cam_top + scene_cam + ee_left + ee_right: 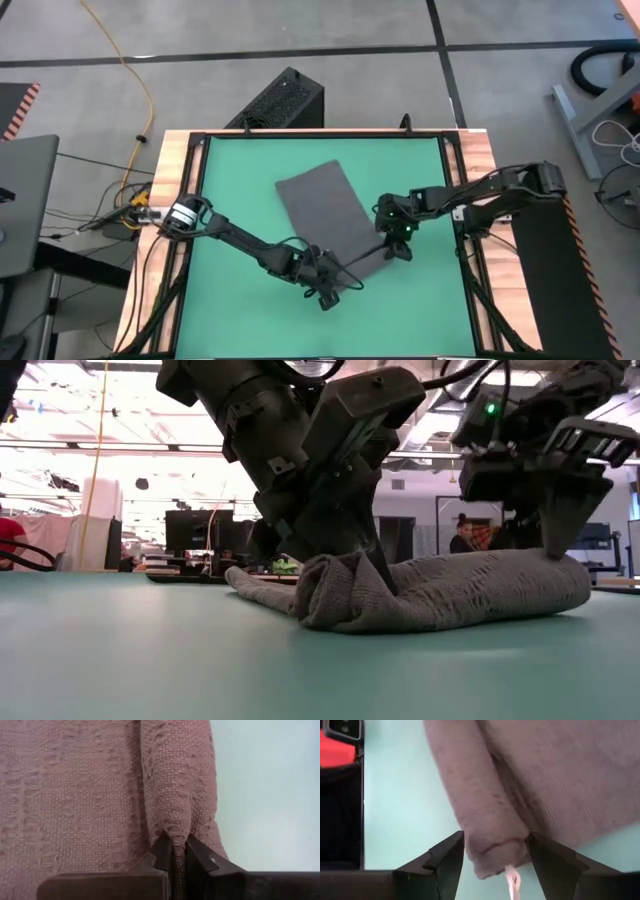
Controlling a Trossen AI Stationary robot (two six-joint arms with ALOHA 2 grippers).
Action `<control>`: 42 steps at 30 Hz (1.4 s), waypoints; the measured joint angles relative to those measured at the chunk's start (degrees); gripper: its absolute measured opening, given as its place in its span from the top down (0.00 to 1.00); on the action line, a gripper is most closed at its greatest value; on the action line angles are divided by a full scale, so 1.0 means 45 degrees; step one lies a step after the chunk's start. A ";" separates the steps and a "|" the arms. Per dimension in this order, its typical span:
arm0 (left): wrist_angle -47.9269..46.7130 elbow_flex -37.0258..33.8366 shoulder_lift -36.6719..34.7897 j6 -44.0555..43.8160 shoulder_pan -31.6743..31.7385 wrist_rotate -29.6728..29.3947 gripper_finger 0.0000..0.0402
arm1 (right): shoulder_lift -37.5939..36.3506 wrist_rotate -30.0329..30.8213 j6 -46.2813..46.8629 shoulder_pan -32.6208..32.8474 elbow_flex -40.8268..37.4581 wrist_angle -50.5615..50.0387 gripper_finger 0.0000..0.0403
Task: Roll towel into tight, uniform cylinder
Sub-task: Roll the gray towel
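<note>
A: Grey woven cloth, coarse knit w/ loose threads. The towel (pixel 325 215) is lying on the teal table (pixel 230 190), near-centre, a bit twd the right side. Far part is lying flat, rectangular, set at an angle. Near edge is bunching into a roll.

B: Roll shape?

A: Low view is showing a soft lumpy tube (pixel 440 592), fat folded-over end on one side, rounded end on the other, flat tail trailing behind. Not tight, not even. Surface is looking ribbed, fuzzy.

B: Left gripper?

A: Left gripper (pixel 179 851) is sitting at the roll's near-left end. Dark fingers (pixel 162 852) are pressing together, pinching a ridge of the towel between the tips. Cloth is puckering right at the pinch.

B: Right one?

A: Right gripper (pixel 495 852) is sitting at the roll's other end, right of the towel in the high view. Fingers (pixel 447 857) are standing spread, the rolled end is lying between them. One finger looks to be touching the cloth, the other is standing just beside it; not clamping.

B: Table?

A: Smooth matte teal, wood frame (pixel 180 150) around it. Both arms are dark, jointed, w/ cables.

B: Anything else?

A: Black box (pixel 280 100) is standing on the floor beyond the far edge.
</note>
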 joint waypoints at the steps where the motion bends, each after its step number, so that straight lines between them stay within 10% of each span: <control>1: -0.0044 0.0000 0.0006 -0.0044 0.0000 -0.0005 0.98 | -0.0216 0.0197 -0.0215 0.0129 0.0023 -0.0076 0.38; 11: 0.0003 -0.0005 0.0049 0.0405 -0.0006 0.0131 0.99 | -0.3211 0.4230 -0.2014 0.3696 -0.0034 0.0129 0.38; 20: 0.2875 -0.1119 0.0063 0.0227 -0.0132 0.0088 0.99 | -0.1344 0.9227 -0.2849 0.7385 -0.0320 0.1477 0.38; 33: 0.4494 -0.2302 -0.0001 0.0293 -0.0310 0.0074 0.84 | 0.0975 0.9905 -0.3753 0.5844 -0.0306 0.2023 0.41; 42: 0.2826 -0.2322 -0.1031 0.1926 -0.0448 -0.0019 0.66 | 0.0966 0.7737 -0.3632 0.4305 -0.0286 0.2008 0.77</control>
